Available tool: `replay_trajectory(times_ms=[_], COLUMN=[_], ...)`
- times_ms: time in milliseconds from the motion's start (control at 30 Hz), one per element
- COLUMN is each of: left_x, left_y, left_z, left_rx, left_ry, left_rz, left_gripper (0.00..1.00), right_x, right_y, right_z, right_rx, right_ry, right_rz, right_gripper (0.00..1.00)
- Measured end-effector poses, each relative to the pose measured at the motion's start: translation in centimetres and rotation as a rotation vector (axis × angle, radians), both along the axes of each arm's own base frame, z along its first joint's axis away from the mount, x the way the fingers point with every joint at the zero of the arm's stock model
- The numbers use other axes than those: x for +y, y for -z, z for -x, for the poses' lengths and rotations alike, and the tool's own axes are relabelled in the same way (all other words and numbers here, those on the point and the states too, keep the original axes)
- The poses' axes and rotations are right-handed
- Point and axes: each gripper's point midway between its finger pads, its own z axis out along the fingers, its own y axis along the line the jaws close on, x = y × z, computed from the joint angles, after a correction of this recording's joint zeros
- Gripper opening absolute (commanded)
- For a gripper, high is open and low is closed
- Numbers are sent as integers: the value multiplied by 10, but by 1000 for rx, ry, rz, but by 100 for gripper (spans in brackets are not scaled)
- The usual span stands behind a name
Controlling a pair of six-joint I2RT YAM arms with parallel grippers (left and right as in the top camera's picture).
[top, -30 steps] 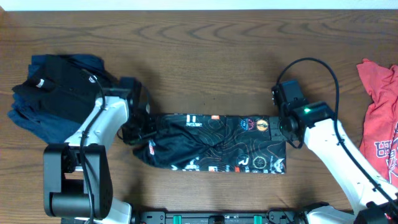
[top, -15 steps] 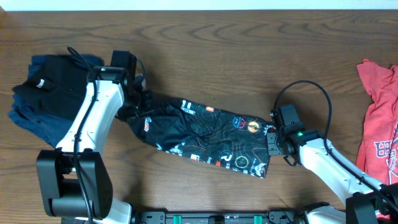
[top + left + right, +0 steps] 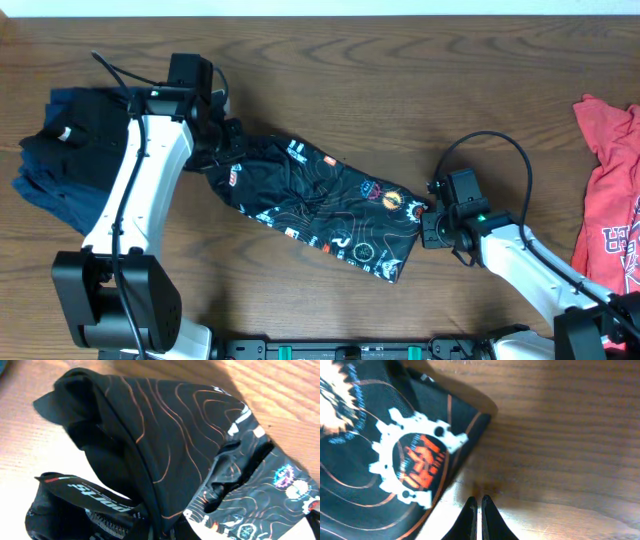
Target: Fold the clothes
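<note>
The black jersey (image 3: 320,205) with orange contour lines and sponsor prints is folded into a long strip. It lies diagonally from back left to front right. My left gripper (image 3: 213,158) is shut on its bunched left end, and in the left wrist view (image 3: 165,532) the cloth (image 3: 170,435) hides the fingers. My right gripper (image 3: 428,222) is shut and empty. Its tips (image 3: 480,505) rest over bare wood just beside the jersey's right end (image 3: 380,435), not on it.
A pile of dark blue and black clothes (image 3: 80,150) lies at the left behind my left arm. A red T-shirt with white print (image 3: 610,190) lies at the right edge. The wooden table (image 3: 400,80) shows behind the jersey.
My left gripper has pulled the jersey's left end toward the back, turning the strip from level to diagonal. My right gripper has moved toward the front, beside the right end.
</note>
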Motion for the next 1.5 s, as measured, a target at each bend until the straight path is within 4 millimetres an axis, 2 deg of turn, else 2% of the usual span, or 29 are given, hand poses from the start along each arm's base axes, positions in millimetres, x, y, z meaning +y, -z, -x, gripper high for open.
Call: replay_trajectory(times_ms=[200,367,500,667,767,900,1033,1267,1500], left_x=[-33,-80,-117,-154,-174,-192,-203,-217,-236], left_y=[-2,-3,-4,-4,-4,-4,4,25,25], left_z=[6,16,28,48,62,76,83,96,115], left_rx=[-5,-24,-40,-51,-56,-65,-61,-19,-24], left_ry=[91,210,294,384,445,486,503,536,587], left_rz=[8,15,27,15,14,-2,-31,-72,-65], left_gripper=[6,6,6,6,6,6,6,6,6], right_x=[2,5,4,-8,-21,-34,-46,-60,-66], right_y=[2,2,2,-2,-17,-46,-66,-69,-69], right_z=[-2,-5,2,17,10,-6,-10,-7,-7], right_rx=[9,13,59,157,159,110,86,95,98], right_ry=[5,2,1,41,119,200,253,313,336], right_rz=[-9,-17,-8,37,56,50,48,51,51], right_gripper=[1,1,1,1,1,1,1,1,1])
